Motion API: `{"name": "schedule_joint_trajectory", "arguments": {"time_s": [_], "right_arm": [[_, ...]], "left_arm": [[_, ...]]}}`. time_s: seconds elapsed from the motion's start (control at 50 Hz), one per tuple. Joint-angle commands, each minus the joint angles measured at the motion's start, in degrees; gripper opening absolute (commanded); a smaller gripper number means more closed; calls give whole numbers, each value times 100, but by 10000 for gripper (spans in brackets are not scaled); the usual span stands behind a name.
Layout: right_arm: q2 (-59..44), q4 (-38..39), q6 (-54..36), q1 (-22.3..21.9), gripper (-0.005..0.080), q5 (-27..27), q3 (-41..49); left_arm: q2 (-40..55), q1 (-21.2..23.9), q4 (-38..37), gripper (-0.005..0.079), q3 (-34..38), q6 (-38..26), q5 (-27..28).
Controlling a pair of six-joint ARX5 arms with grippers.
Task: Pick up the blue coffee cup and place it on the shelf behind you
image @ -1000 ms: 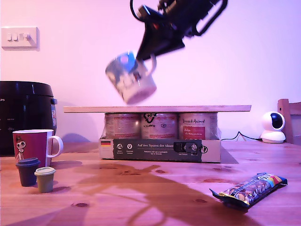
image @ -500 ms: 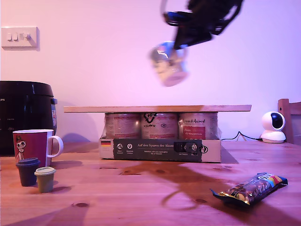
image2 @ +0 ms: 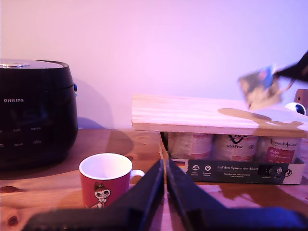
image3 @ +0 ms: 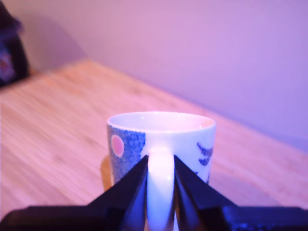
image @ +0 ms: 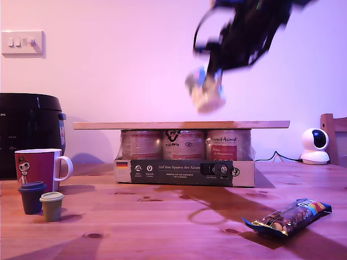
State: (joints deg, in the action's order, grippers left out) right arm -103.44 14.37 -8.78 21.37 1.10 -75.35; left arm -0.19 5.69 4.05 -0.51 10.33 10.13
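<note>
The blue coffee cup [image: 206, 93], white with blue artwork and a pink circle, hangs blurred in the air just above the shelf [image: 135, 125], a long light wood plank lying on cans. My second gripper [image3: 160, 166] is shut on the cup's white handle [image3: 160, 183], with the cup [image3: 130, 144] upright over wood grain. In the exterior view that arm reaches down from the top right. My first gripper [image2: 164, 167] is shut on nothing, low above the table beside a red mug [image2: 105, 182]. From there the cup [image2: 260, 89] and the shelf [image2: 192, 115] also show.
A cardboard tray of cans [image: 184, 170] carries the plank. At the exterior view's left stand a black cooker [image: 30, 132], the red mug [image: 38, 168] and two small capsule cups [image: 31, 196] [image: 51, 206]. A snack bar [image: 287, 216] and a white camera [image: 314, 146] are at its right.
The second arm has carried the cup toward the exterior view's right, first rising, then dropping closer to the plank. Nothing on the table has moved.
</note>
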Motion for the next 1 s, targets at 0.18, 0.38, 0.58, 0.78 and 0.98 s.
{"name": "schedule_joint_trajectory", "arguments": {"time_s": [0.18,0.38,0.58,0.78,0.98], "right_arm": [[-251,647,155,-282,-13,208,-129],[-367,208,155,-407,-13,48,-129],[-367,-487,164,-415,-13,-153,-129],[-367,-1010,197,-415,-12,-223,-129],[-367,-1325,197,-428,-12,-223,-129]], "left_arm": [[-55,9,24,-21,-39,17,-11],[-55,9,24,-21,-39,17,-11],[-55,9,24,-21,-39,17,-11],[-55,9,26,-21,-39,17,-11],[-55,9,26,-21,-39,17,-13]]}}
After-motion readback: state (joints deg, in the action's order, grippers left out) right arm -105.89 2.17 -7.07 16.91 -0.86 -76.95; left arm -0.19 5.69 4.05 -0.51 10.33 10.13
